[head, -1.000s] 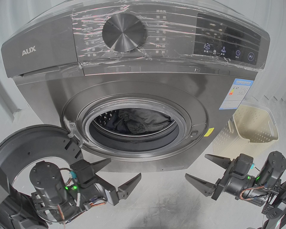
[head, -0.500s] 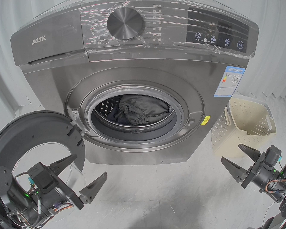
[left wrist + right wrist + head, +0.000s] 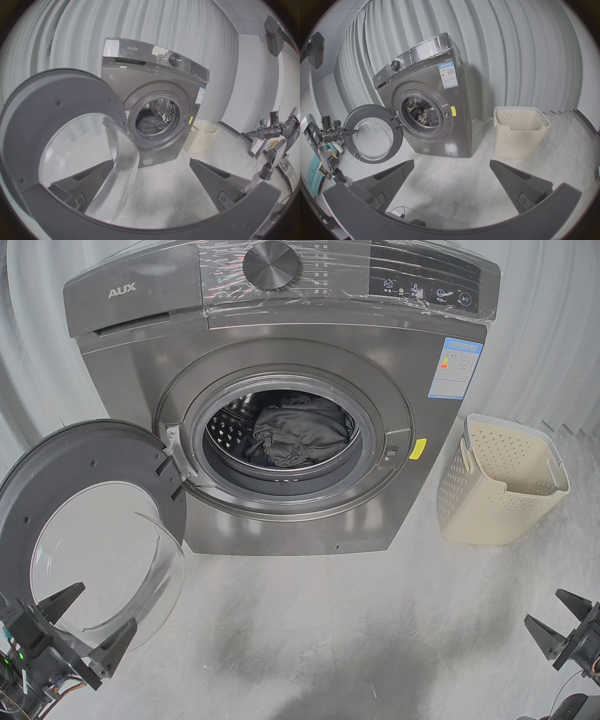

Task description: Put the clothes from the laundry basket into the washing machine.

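The grey washing machine (image 3: 281,352) stands ahead with its round door (image 3: 94,490) swung open to the left. Dark grey clothes (image 3: 300,430) lie bunched inside the drum, also seen in the left wrist view as clothes (image 3: 151,123). The cream laundry basket (image 3: 500,484) stands on the floor right of the machine, and the inside that shows holds nothing. My left gripper (image 3: 107,604) hangs open and empty low on the left, just in front of the door's glass bowl (image 3: 118,162). My right gripper (image 3: 542,605) is open and empty low on the right, well short of the basket (image 3: 518,134).
Bare grey floor (image 3: 325,627) stretches between me and the machine. White pleated curtains (image 3: 550,334) close off the back. The open door (image 3: 373,134) juts out over the floor on the left side.
The head camera has pulled back, so the machine and basket look farther off. Both grippers have sunk toward the lower corners and spread apart, staying open.
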{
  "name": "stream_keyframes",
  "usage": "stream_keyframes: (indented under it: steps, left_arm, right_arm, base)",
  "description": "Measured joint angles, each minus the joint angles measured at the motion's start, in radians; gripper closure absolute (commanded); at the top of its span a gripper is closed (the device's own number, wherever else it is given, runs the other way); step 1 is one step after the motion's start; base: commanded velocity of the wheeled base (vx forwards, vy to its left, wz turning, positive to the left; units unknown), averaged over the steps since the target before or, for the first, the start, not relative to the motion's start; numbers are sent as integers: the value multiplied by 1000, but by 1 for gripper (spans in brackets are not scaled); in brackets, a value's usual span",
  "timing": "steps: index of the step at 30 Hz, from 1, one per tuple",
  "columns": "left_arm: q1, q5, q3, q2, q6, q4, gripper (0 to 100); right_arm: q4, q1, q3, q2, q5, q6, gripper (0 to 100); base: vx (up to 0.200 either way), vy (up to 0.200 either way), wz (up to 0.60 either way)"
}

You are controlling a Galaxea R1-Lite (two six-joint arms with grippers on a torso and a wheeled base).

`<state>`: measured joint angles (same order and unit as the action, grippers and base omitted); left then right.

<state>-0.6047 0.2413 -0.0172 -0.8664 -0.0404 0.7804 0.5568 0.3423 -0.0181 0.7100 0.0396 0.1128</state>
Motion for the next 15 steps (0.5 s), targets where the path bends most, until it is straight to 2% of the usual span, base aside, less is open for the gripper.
stream_keyframes:
  steps: [2,7,11,15]
  left_arm:
    - [38,-3,0,93,1,-104,0]
    - [146,-8,0,341,4,-372,0]
    - [224,-36,0,510,5,-567,0]
    - [299,-76,0,647,-3,-691,0]
  right_arm:
    - [-115,-43,-5,-103,1,-1,0]
    - [-345,-148,-24,-339,-11,-3,0]
    - [-452,-228,-18,-480,-45,-6,0]
    - [-520,-294,-7,-591,-61,-12,0]
  base:
    - [0,0,0]
    - [0,200,0]
    - [0,200,0]
    - [0,200,0]
